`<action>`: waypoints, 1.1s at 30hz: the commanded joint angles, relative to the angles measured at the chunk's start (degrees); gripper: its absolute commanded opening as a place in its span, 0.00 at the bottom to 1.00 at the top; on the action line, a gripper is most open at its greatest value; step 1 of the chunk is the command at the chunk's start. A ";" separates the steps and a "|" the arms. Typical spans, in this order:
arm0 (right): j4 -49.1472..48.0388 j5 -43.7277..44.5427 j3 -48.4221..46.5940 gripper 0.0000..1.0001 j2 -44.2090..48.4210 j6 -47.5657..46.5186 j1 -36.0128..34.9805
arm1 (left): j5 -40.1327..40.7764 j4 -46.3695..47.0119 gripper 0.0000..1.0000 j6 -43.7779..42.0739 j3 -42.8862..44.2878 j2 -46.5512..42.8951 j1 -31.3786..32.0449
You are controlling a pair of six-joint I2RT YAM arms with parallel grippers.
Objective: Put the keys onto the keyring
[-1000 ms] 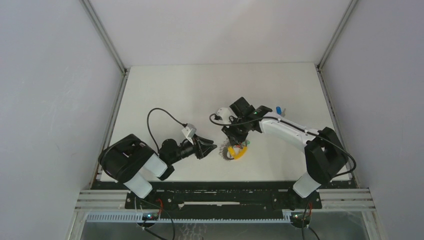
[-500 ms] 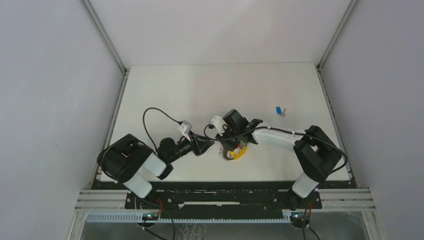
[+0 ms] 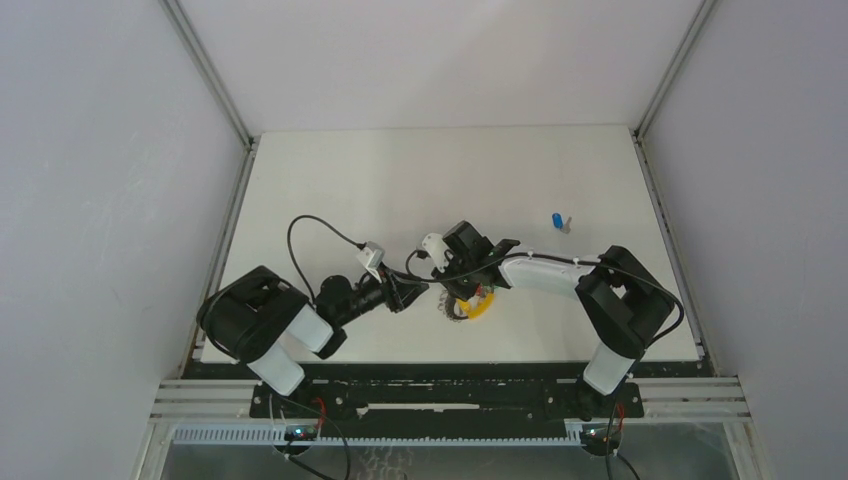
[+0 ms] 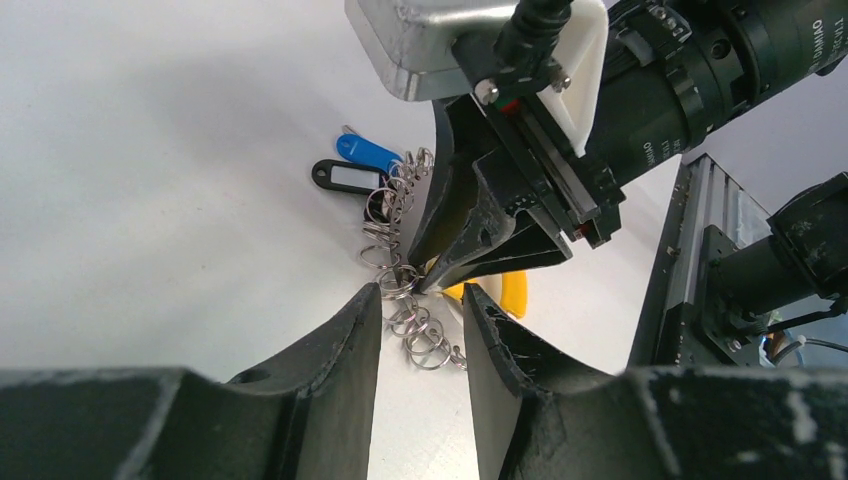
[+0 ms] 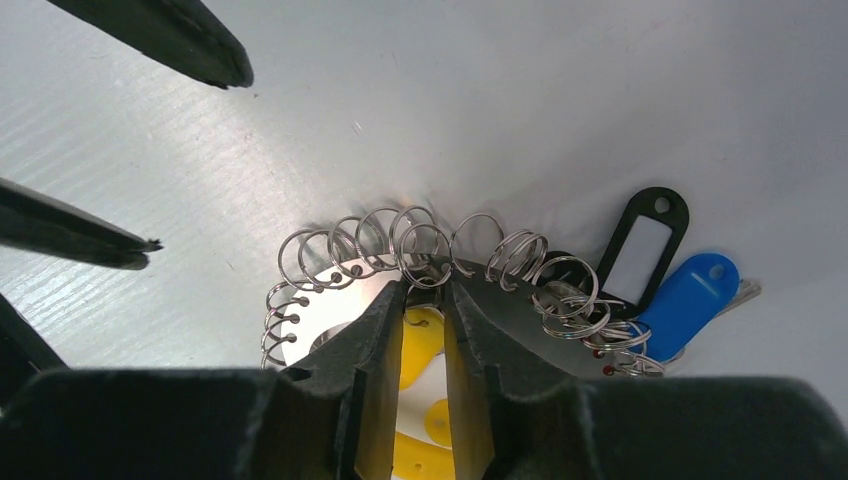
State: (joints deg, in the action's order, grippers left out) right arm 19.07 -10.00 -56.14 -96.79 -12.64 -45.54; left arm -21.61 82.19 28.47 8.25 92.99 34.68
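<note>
The right hand (image 5: 425,286) has come down and toward the lower left of the top view, onto the keyring (image 5: 572,304). Its fingers stand nearly together, with their tips against one loop of the ring chain. They are narrowing, but I cannot tell whether that loop is pinched yet. A yellow piece (image 5: 420,345) shows through the slit between them.

The left hand (image 4: 420,296) sits just left of the bunch with its fingers apart. The chain lies beyond their tips and nothing is clamped.

A second ago the right wrist was higher in the top view, close to the blue key (image 3: 558,221), and its elbow reached further right. Now the arm is folded in, and that key lies alone on the tabletop (image 3: 400,180) at the upper right, well apart from the ring. The left arm has barely shifted.

By the look of it, the work has turned to getting a hold on the ring before any key is fetched, so no threading has begun. Whether the yellow piece is already on the ring I cannot tell.
</note>
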 commanded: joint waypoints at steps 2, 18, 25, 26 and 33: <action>-0.31 0.58 -0.37 0.20 -0.17 -0.11 -0.42 | -1.15 2.71 0.40 0.36 1.27 0.31 -0.31; 3.83 -0.91 -0.37 0.00 5.68 -1.99 0.70 | -9.59 2.71 0.40 -3.67 6.41 4.80 -0.32; 6.60 -2.02 -0.38 0.00 10.06 -4.67 1.06 | -17.41 2.71 0.40 -12.68 10.76 7.32 -0.22; 6.97 -2.12 -0.37 0.00 10.71 -4.99 1.11 | -18.80 2.71 0.39 -14.29 11.15 7.88 -0.22; 8.88 -2.32 -0.37 0.00 13.46 -7.16 0.18 | -26.14 2.71 0.35 -19.93 14.54 11.41 -0.40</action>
State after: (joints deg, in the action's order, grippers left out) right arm 27.35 -11.25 -56.07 -86.65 -17.47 -44.71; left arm -41.85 82.19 14.39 20.05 103.42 34.59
